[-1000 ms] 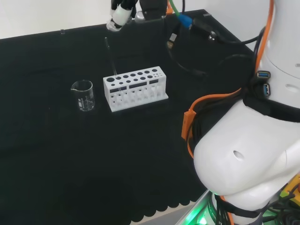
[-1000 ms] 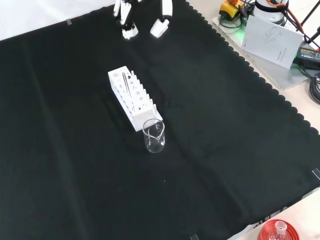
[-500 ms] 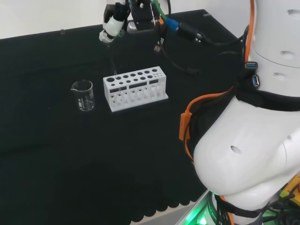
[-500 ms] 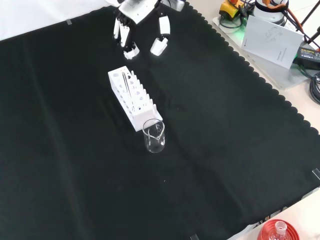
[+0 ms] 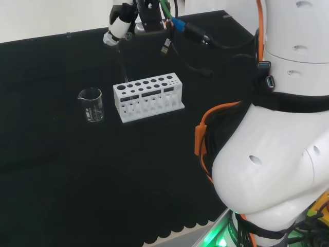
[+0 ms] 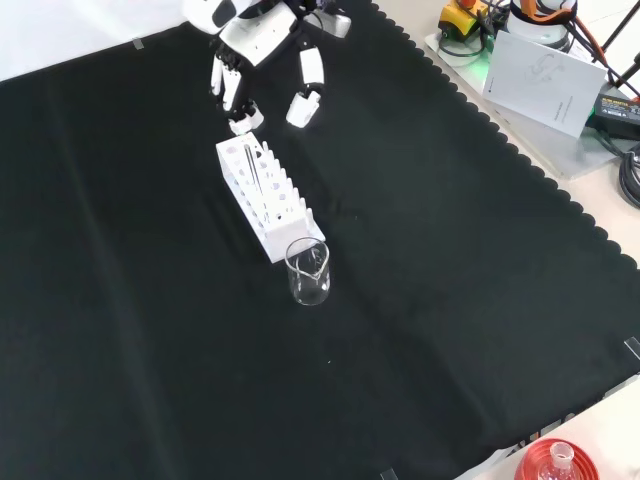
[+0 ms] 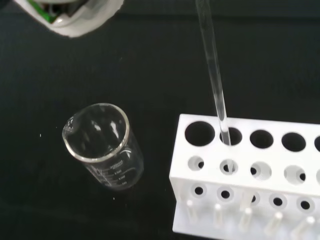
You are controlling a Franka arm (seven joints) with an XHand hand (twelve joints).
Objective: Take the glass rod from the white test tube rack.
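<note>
The white test tube rack [image 5: 148, 96] stands on the black cloth, and a thin clear glass rod [image 5: 122, 64] rises at a slant from a hole near its left end. In the front view the rod [image 6: 251, 168] lies along the rack [image 6: 268, 197]. The hand [image 6: 250, 35] hovers high above the rack, its fingers [image 6: 238, 98] and thumb spread apart with nothing between them. In the head view the hand [image 5: 120, 24] is at the rod's upper tip. The wrist view shows the rod [image 7: 214, 75] entering a hole of the rack [image 7: 250, 170].
A small clear glass beaker [image 5: 91, 104] stands empty just left of the rack in the head view, near its end [image 6: 309, 272] in the front view. Cables hang by the wrist. A red ribbed stand [image 6: 556, 462] sits at the cloth's near corner.
The hand has come down and leftward in the front view, from the cloth's far edge toward the rod's upper tip. Rod, rack and beaker have not moved.
</note>
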